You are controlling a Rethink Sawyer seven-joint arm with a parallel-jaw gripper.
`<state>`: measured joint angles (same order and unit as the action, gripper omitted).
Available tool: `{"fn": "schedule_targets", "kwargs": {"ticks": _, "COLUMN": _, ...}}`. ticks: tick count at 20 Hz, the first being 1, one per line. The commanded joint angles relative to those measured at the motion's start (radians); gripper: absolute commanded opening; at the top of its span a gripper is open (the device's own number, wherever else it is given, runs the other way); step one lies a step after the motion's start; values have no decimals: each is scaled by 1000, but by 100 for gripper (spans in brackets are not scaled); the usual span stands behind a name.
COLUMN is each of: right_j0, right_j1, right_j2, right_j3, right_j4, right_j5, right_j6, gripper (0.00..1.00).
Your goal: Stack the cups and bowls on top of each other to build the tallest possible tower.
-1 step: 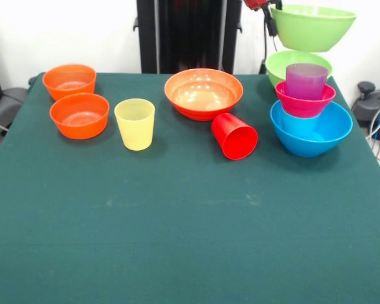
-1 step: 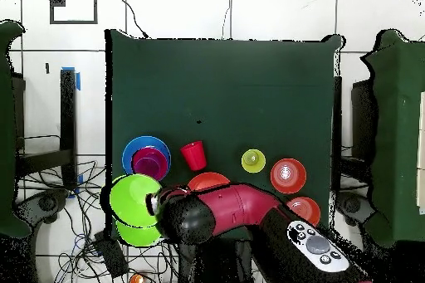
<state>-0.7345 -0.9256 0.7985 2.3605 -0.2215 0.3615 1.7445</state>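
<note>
My gripper is shut on the rim of a lime green bowl, holding it in the air at the back right. Below it a second green bowl rests on the table. In front of that stands a stack. It is made up of a large blue bowl, a light blue cup inside it, a magenta bowl and a purple cup on top. A red cup lies on its side. The yellow cup stands upright.
A wide orange bowl sits at the back centre, partly under the arm in the overhead view. Two small orange bowls stand at the back left. A green cloth covers the table.
</note>
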Motion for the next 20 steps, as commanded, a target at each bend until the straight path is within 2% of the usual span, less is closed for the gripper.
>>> {"fn": "schedule_targets", "kwargs": {"ticks": 1, "right_j0": -3, "right_j1": 95, "right_j2": -18, "right_j3": -17, "right_j4": -39, "right_j5": 60, "right_j6": 11, "gripper": 0}}
{"fn": "schedule_targets", "kwargs": {"ticks": 15, "right_j0": 21, "right_j1": 160, "right_j2": -94, "right_j3": -96, "right_j4": -123, "right_j5": 50, "right_j6": -5, "gripper": 0}}
{"fn": "schedule_targets", "kwargs": {"ticks": 20, "right_j0": 15, "right_j1": 160, "right_j2": -88, "right_j3": -106, "right_j4": -128, "right_j5": 54, "right_j6": -1, "gripper": 0}}
